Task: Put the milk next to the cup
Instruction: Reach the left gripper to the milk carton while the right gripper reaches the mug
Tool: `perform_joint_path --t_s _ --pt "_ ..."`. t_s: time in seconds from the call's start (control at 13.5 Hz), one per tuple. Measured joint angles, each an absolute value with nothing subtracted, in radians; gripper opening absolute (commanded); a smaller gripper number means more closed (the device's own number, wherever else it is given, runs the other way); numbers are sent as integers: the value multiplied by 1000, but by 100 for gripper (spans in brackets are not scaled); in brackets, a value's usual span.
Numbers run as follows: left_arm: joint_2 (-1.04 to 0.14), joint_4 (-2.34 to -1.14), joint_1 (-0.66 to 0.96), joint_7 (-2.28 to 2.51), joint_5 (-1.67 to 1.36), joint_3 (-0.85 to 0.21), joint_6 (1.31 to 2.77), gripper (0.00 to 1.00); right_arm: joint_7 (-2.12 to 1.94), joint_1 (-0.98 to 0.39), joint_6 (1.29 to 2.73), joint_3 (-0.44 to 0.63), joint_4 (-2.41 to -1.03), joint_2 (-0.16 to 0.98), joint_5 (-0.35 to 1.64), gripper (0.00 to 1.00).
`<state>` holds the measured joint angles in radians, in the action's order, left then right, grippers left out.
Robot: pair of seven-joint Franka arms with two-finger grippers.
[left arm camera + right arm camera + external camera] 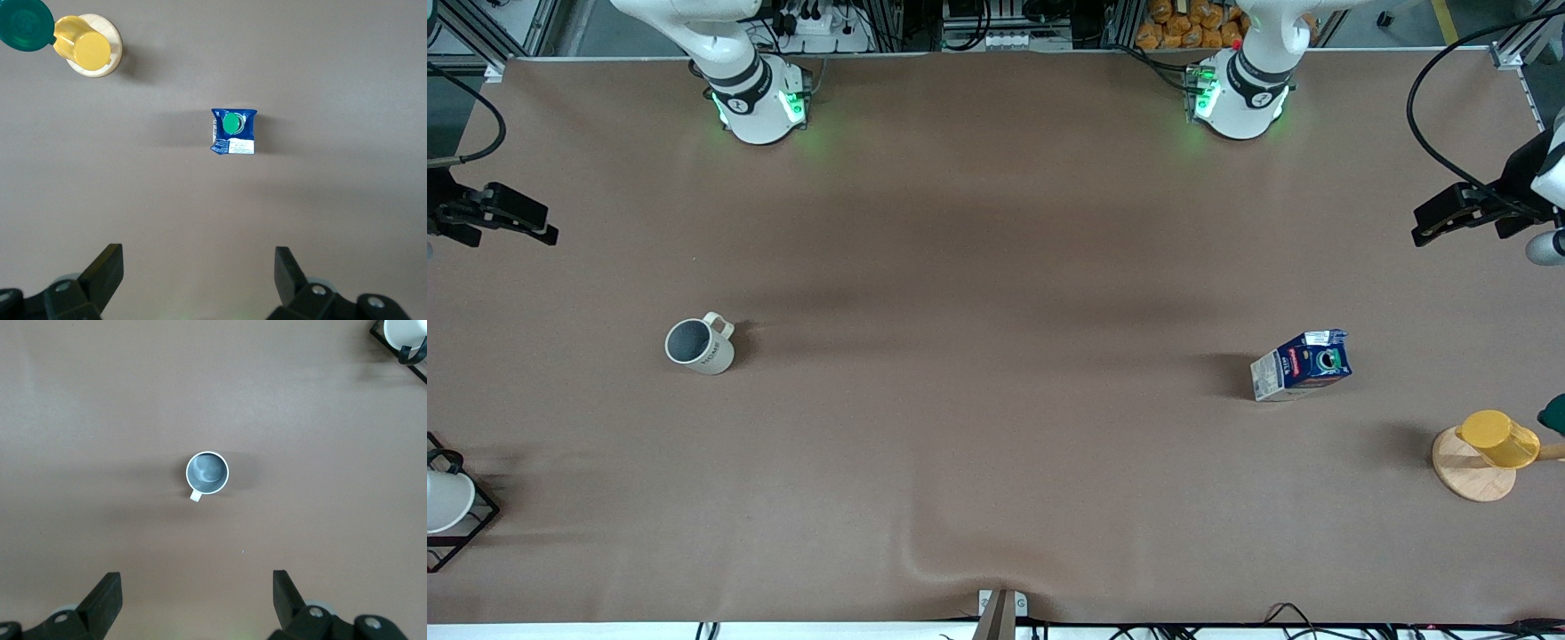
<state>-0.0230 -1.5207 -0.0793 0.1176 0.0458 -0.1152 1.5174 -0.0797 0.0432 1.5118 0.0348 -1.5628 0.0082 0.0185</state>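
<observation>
The milk, a dark-blue carton with a green cap, stands upright on the brown table toward the left arm's end. It shows from above in the left wrist view. The cup, an off-white mug with a grey inside, stands upright toward the right arm's end and also shows in the right wrist view. My left gripper hangs open and empty high over the table at its own end. My right gripper hangs open and empty high over the table at the other end. Milk and cup stand far apart.
A yellow cup on a round wooden base stands nearer the front camera than the milk, with a green object beside it. A white cup in a black wire rack sits at the right arm's end.
</observation>
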Motion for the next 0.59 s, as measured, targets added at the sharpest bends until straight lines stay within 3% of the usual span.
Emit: perform_joint_path --t_s 0.59 --pt "-92 -1523 -79 118 46 -115 1569 100 -80 32 1528 32 -1574 9 18 100"
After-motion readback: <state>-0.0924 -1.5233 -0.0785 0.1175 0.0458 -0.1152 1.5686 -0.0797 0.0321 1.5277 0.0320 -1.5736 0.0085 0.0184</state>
